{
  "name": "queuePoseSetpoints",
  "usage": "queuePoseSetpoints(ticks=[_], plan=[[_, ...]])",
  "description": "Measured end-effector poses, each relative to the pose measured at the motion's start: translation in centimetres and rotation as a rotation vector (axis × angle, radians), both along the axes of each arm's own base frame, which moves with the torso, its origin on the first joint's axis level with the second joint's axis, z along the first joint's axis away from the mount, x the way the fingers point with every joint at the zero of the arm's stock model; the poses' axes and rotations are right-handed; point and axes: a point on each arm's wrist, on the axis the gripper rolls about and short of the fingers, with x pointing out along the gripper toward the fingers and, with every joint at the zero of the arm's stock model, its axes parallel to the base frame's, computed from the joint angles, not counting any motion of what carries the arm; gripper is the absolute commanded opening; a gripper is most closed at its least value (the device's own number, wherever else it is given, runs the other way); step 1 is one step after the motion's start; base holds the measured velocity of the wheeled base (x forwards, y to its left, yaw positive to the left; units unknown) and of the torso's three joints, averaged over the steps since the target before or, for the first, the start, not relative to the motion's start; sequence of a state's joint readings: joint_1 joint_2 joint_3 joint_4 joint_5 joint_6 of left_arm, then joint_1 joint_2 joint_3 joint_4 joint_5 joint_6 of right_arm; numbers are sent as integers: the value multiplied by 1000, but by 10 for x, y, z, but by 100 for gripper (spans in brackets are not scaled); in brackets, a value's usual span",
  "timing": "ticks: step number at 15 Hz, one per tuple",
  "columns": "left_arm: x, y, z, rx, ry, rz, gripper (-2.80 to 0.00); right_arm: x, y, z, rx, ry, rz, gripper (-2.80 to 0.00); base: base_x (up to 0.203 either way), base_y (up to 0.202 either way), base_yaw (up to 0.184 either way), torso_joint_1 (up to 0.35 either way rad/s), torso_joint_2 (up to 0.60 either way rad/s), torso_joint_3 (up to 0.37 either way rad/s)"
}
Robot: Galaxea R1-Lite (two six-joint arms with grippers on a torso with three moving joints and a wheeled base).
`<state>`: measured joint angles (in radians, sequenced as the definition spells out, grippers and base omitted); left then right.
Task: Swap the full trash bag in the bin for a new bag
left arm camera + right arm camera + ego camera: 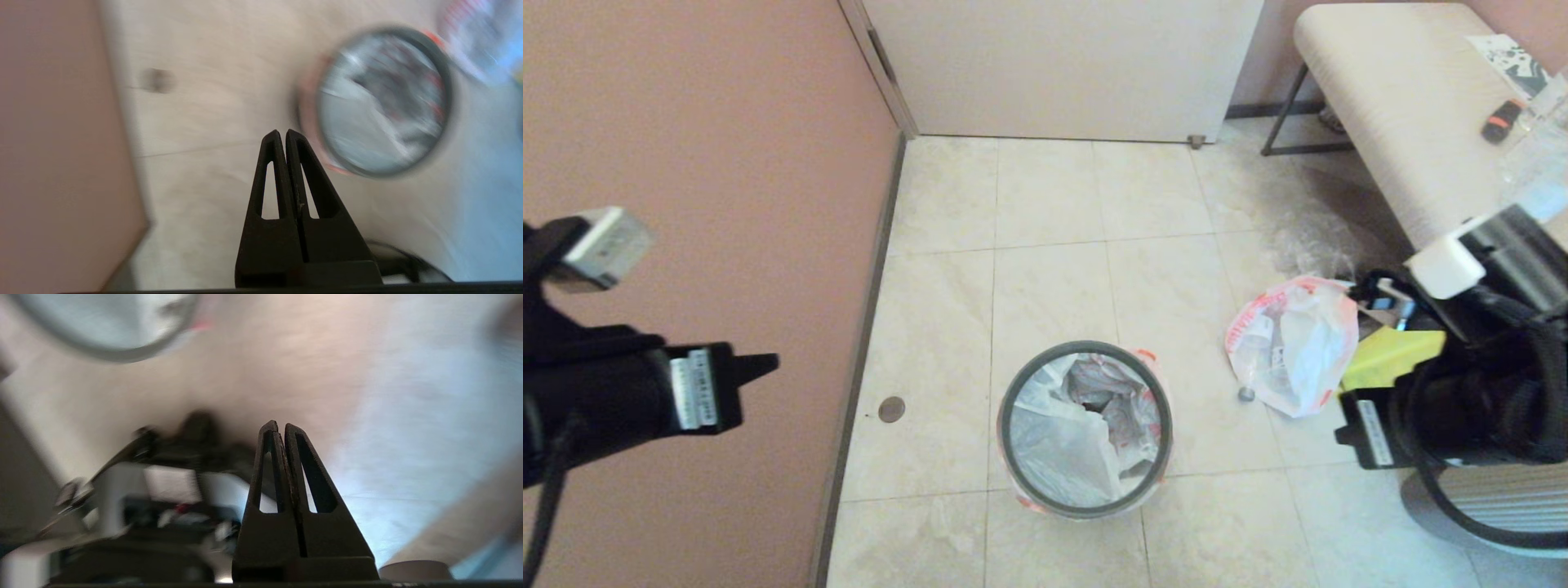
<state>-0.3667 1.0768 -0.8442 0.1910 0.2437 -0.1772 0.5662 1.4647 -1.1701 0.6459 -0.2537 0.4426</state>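
I see both grippers closed and empty above the floor, left gripper [282, 132] and right gripper [277, 424] flanking the bin [1085, 429], lined with the new bag [1066, 441].

Red print on the full trash bag [1290, 343] is too small to read

My round black plastic bin [1086, 500] wears a thin grey hoop rim [1005, 408]; its translucent white liner bag [1062, 441] and the lumpy white bag [1290, 347] show pink-red edges.
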Motion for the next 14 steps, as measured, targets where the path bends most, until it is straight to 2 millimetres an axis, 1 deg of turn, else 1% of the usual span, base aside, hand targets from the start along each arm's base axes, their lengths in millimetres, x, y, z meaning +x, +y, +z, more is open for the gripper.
queuePoseSetpoints(ticks=[2,4,5,7,9,11,13,14], plan=[[-36,18,1,-19,-77,67,-280,-31,-31,1,-7,-45,-76,-280,0,0,0,0,0,0],[-70,35,-5,-37,-144,152,-280,-59,-60,-4,3,-81,-170,-280,0,0,0,0,0,0],[-84,41,-8,-45,-178,193,-280,-71,-71,-5,16,-104,-219,-280,0,0,0,0,0,0],[-112,48,-16,-59,-257,276,-280,-98,-90,0,60,-190,-315,-280,0,0,0,0,0,0],[-137,51,-27,-71,-329,320,-280,-128,-104,7,98,-304,-381,-280,0,0,0,0,0,0],[-153,52,-47,-76,-363,339,-280,-164,-115,10,110,-420,-422,-280,0,0,0,0,0,0],[-166,51,-68,-70,-374,333,-280,-202,-121,5,74,-526,-440,-280,0,0,0,0,0,0],[-171,50,-78,-69,-370,301,-280,-219,-122,0,39,-572,-444,-280,0,0,0,0,0,0]])
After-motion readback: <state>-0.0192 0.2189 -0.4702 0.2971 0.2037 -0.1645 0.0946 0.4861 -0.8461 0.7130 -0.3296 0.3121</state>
